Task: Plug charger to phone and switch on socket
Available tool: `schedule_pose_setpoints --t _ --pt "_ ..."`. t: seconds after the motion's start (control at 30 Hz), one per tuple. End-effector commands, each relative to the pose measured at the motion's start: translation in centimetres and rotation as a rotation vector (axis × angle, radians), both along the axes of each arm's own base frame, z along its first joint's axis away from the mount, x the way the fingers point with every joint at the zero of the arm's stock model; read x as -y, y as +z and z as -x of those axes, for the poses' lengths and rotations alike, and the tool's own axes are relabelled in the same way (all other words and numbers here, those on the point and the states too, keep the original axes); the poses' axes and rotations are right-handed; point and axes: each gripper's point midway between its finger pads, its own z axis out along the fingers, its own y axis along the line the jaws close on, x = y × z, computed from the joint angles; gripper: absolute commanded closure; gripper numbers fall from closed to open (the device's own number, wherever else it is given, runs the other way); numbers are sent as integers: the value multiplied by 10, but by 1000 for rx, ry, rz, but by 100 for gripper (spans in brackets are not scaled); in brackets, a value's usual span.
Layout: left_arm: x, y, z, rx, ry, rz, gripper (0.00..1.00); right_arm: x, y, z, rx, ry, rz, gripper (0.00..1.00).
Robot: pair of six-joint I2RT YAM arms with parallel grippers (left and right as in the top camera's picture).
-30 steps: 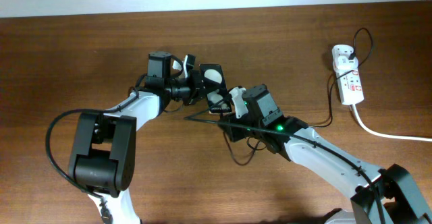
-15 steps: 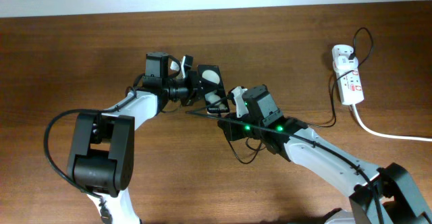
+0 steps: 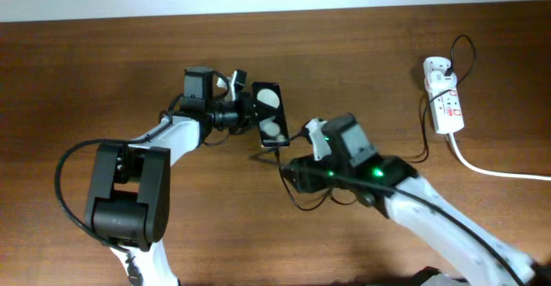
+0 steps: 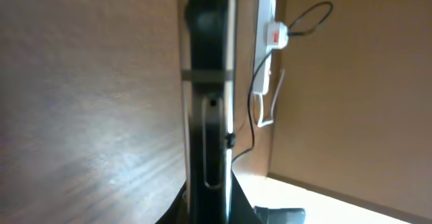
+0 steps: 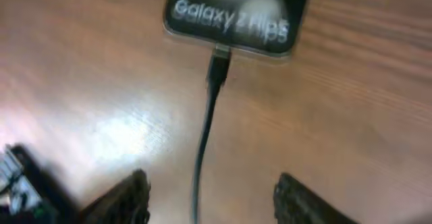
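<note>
Right gripper wide, empty; charger cable runs loose through gap; plug tip seated in bottom edge of phone. Left gripper clamped on phone, mid desk, toward back edge; phone's long axis roughly back-to-front, port end facing front. Judged next: switch. Socket near back-right corner, well apart, right and back of right gripper; long axis back-to-front; thick white cord leaves front end toward right edge; right arm nearer.
</note>
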Motion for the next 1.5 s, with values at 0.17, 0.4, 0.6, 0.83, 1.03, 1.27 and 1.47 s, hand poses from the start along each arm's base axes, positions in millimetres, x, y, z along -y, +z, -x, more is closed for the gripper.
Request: schedule_pose_setpoints --t 0.17,0.4,0.6,0.83,1.03,1.27,1.47 --pt "-22 -43 -7 6 117 -276 92 41 41 5 172 -80 117 11" --pt "-38 -75 4 -68 162 -453 86 45 36 11 145 -77 134 11" --pt "-45 -94 21 -165 150 -501 46 46 33 14 130 -73 141 11" --pt "-84 -107 49 -370 183 -546 1 50 27 21 93 -73 161 10" --pt "-136 -87 56 -457 228 -561 1 53 28 24 91 -76 170 10" --pt "-119 194 64 443 247 -514 1 202 40 -36 67 -614 135 1" --pt "-121 234 87 562 281 -493 1 310 66 -55 204 -950 129 1"
